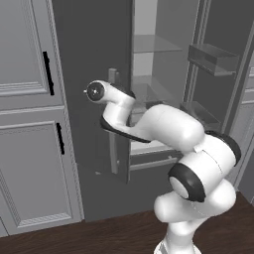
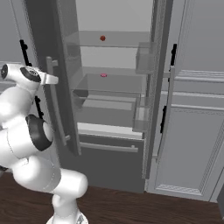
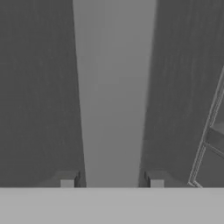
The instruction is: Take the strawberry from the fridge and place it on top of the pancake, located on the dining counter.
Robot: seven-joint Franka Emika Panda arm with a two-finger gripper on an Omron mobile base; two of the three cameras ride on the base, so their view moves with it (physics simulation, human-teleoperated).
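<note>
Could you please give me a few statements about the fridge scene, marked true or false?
1. The fridge stands with its doors open. True.
2. The strawberry lies on the same shelf as the pale pink piece. False: it sits on the shelf above it.
3. The gripper has a light grey door handle between its fingertips. True.
4. The strawberry is in the gripper. False: it rests on a glass shelf inside the fridge.
5. The cabinets beside the fridge have white handles. False: they are black.
</note>
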